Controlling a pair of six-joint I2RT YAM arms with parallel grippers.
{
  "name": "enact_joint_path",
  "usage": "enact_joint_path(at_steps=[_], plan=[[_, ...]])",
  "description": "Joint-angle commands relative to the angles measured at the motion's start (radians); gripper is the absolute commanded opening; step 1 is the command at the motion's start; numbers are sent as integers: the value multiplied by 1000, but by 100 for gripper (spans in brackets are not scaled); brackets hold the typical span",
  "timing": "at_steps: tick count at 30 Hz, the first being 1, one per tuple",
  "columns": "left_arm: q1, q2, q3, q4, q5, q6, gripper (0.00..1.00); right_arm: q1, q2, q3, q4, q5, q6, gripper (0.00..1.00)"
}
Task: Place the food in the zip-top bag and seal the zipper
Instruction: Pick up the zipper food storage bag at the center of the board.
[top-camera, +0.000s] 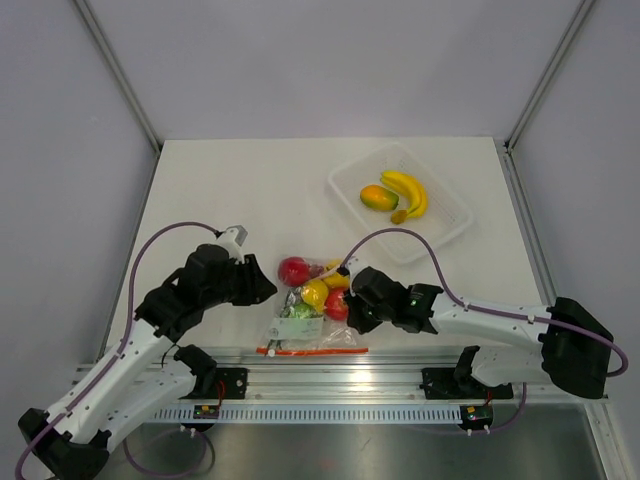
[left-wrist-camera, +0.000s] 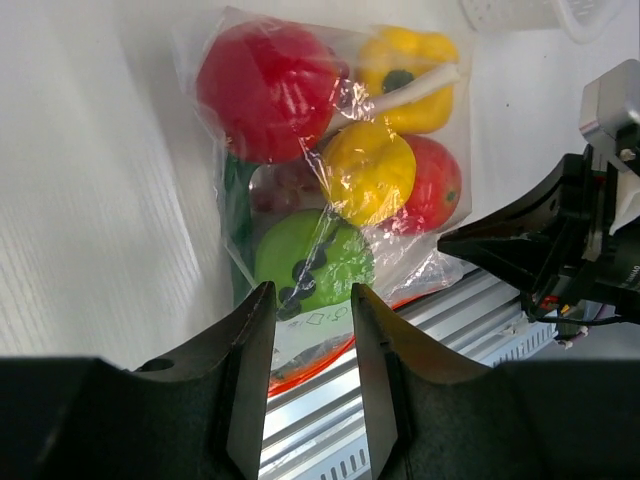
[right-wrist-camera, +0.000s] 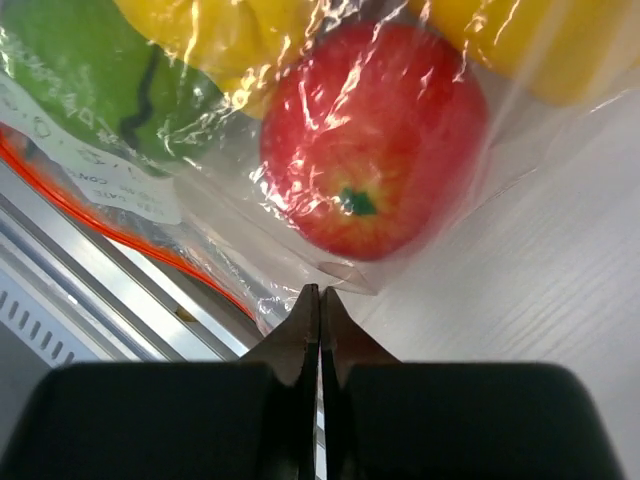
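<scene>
The zip-top bag (top-camera: 310, 312) lies at the table's near edge, its orange-red zipper (top-camera: 312, 351) over the metal rail. It holds a big red fruit (left-wrist-camera: 265, 90), a yellow pepper (left-wrist-camera: 410, 60), a yellow fruit (left-wrist-camera: 368, 170), a red apple (right-wrist-camera: 375, 150), a green fruit (left-wrist-camera: 310, 260) and green stalks (left-wrist-camera: 238, 215). My left gripper (left-wrist-camera: 310, 335) is open just left of the bag, with the zipper (left-wrist-camera: 325, 360) below its jaws and untouched. My right gripper (right-wrist-camera: 320, 298) is shut, its tips against the bag's right edge below the apple. A banana (top-camera: 410, 192) and a mango (top-camera: 378, 198) lie in the white tray (top-camera: 445, 225).
The white tray stands at the back right of the table. A metal rail (top-camera: 330, 380) runs along the near edge under the bag's mouth. In the left wrist view the right gripper (left-wrist-camera: 520, 240) shows close to the bag's right side.
</scene>
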Motion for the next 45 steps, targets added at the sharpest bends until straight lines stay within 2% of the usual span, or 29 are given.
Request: enact_joint_path(at_steps=[1,5,9,15,20,25,27,31,33,34,35,37,38,41,45], plan=[[-4,16,47,77,18,36,40,8,-106,48,15,60,-26,0],[-7,39,64,83,39,86,39,7,-142,157,-25,111,-78,0],[-32,62,136,53,51,188,40,-39,-85,312,-80,77,-120,0],[-113,77,268,-26,9,370,48,-277,27,508,-78,-199,-147,0],[-171,116,301,-43,-2,439,59,-355,145,649,-141,-349,-190,0],[-261,154,283,-53,-21,446,61,-412,208,705,-148,-440,-165,0],[-297,168,272,-50,-74,424,62,-426,231,717,-149,-455,-157,0],[-435,220,281,-7,-183,358,61,-451,269,760,-157,-478,-126,0],[-502,264,301,23,-296,312,61,-455,288,774,-161,-477,-118,0],[-579,319,333,23,-345,297,60,-457,296,786,-163,-477,-105,0],[-613,358,353,23,-467,279,59,-457,302,789,-160,-477,-100,0],[-683,466,392,2,-572,243,59,-458,306,800,-158,-478,-85,0],[-697,493,425,-24,-682,225,58,-458,306,803,-157,-478,-82,0],[-716,531,444,-35,-815,168,57,-458,299,808,-158,-478,-80,0],[-716,498,414,6,-878,163,57,-460,285,801,-164,-474,-91,0]])
